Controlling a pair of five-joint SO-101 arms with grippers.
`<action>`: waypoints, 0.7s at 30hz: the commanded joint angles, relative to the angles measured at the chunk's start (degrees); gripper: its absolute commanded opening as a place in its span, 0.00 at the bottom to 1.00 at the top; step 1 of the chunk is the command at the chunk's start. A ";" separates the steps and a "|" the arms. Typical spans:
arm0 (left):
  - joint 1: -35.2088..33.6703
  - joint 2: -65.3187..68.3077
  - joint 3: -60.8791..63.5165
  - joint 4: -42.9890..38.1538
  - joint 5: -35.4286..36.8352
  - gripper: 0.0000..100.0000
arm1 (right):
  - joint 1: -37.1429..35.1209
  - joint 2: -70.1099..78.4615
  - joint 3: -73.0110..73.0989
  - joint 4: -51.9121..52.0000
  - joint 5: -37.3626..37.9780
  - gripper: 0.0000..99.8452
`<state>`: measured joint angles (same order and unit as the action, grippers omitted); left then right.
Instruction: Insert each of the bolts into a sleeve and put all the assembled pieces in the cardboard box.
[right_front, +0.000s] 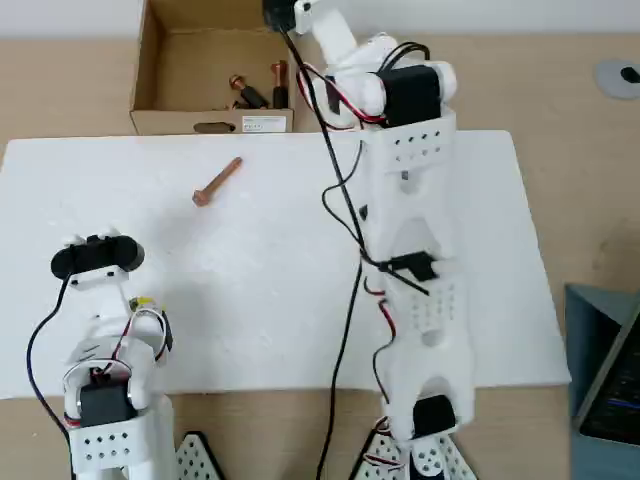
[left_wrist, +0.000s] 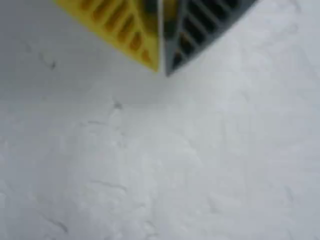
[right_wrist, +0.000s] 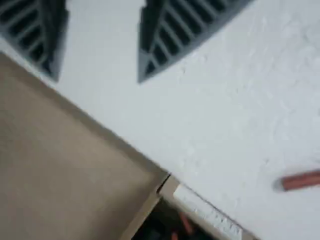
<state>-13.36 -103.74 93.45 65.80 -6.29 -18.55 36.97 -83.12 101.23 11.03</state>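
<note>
Tan wooden table (right_front: 60, 90), white foam sheet (right_front: 250, 290), laptop (right_front: 610, 370) at edge, grey disc (right_front: 617, 78)

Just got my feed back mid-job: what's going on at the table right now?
The right end effector is open and empty beside the cardboard box, which already holds three assembled pieces. One bare bolt lies on the white mat with no sleeve on it. The left end effector is shut on nothing, just above the mat near its own base.
</note>
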 joint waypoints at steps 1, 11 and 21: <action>-0.44 -0.48 -0.44 -0.53 0.26 0.00 | 1.01 -10.86 8.57 1.32 -2.90 0.12; -0.44 -0.48 -0.44 -0.53 0.26 0.00 | 1.01 -28.88 40.04 1.23 -17.76 0.12; -0.44 -0.48 -0.44 -0.53 0.26 0.00 | 1.01 -33.19 59.56 1.14 -36.40 0.12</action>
<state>-13.36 -103.74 93.45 65.80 -6.29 -18.46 6.99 -26.51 101.23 -20.70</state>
